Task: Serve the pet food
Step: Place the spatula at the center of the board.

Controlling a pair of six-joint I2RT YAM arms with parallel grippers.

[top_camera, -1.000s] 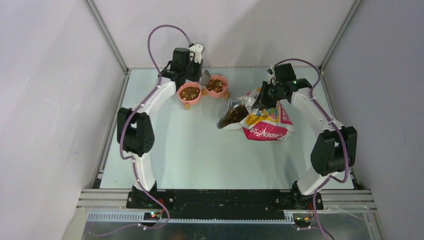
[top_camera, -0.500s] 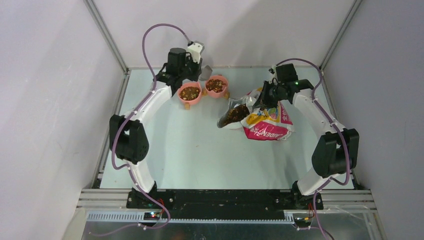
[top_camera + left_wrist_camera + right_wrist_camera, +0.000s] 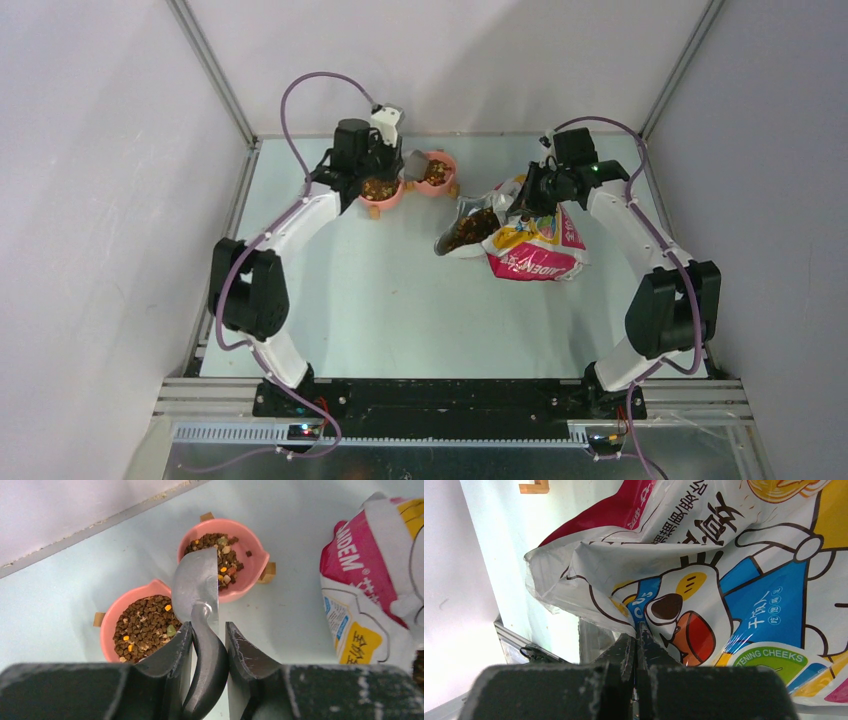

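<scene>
The pet food fills two pink bowls, the left one [image 3: 380, 188] [image 3: 142, 625] and the right one [image 3: 434, 172] [image 3: 227, 562]. More kibble [image 3: 468, 232] shows in the open mouth of the printed bag [image 3: 535, 250] [image 3: 734, 545]. My left gripper [image 3: 378, 165] [image 3: 207, 635] is shut on the handle of the grey metal scoop [image 3: 413, 162] [image 3: 196, 582]. The scoop's tip lies over the right bowl's near rim, and no kibble shows on it. My right gripper [image 3: 524, 200] [image 3: 638, 630] is shut on the bag's upper edge and holds the mouth open.
Both bowls stand on small wooden feet [image 3: 267, 572] near the back wall [image 3: 450, 70]. The bag's side shows at the right of the left wrist view [image 3: 365, 590]. Metal frame rails run along the table's left edge [image 3: 225, 250] and its back.
My left arm's elbow has swung left and the wrist has turned slightly, keeping the scoop by the right bowl. The right arm and the bag have hardly moved.
</scene>
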